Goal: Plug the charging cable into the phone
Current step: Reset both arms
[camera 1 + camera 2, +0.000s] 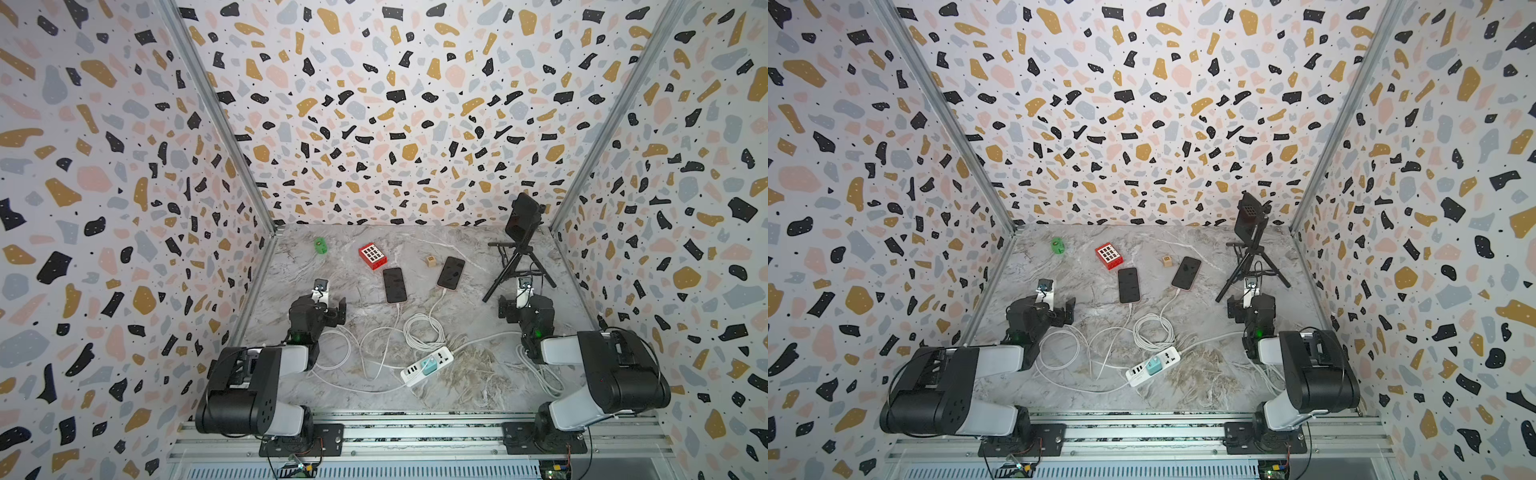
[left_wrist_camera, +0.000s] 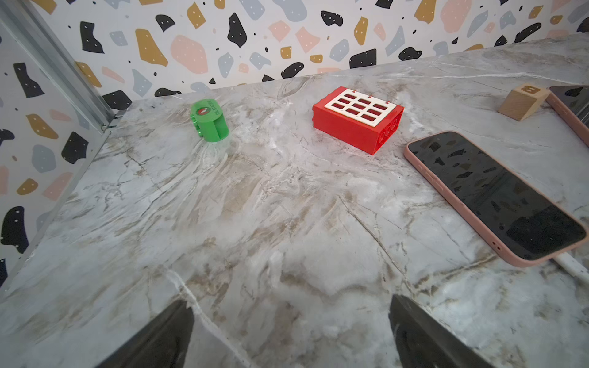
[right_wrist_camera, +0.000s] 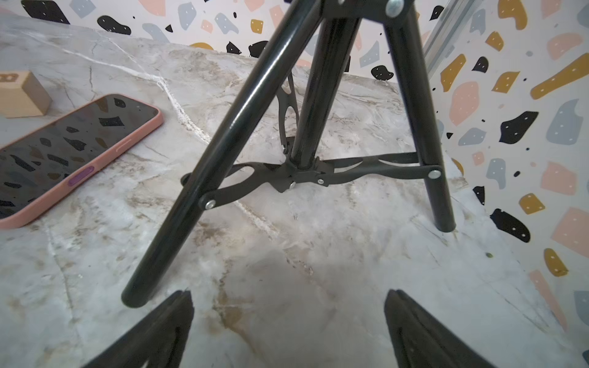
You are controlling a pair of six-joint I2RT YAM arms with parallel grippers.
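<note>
Two dark-screened phones in pink cases lie mid-table in both top views: a left phone (image 1: 394, 285) (image 1: 1128, 285) and a right phone (image 1: 451, 272) (image 1: 1186, 272). A white charging cable (image 1: 397, 318) meets the left phone's near end; its plug (image 2: 570, 267) shows in the left wrist view against that phone (image 2: 497, 197). A second white cable (image 1: 434, 305) reaches the right phone's near end and coils in front of it. My left gripper (image 1: 321, 303) (image 2: 290, 302) stands open and empty, left of the phones. My right gripper (image 1: 525, 301) (image 3: 288, 293) is open and empty by the tripod, right of the phone (image 3: 73, 153).
A white power strip (image 1: 427, 365) with a teal adapter lies near the front, with loose cable loops around it. A black tripod (image 1: 519, 266) (image 3: 223, 153) holding a dark device stands at the back right. A green cylinder (image 1: 320, 246), a red block (image 1: 372, 256) and a wooden cube (image 1: 431, 261) sit at the back.
</note>
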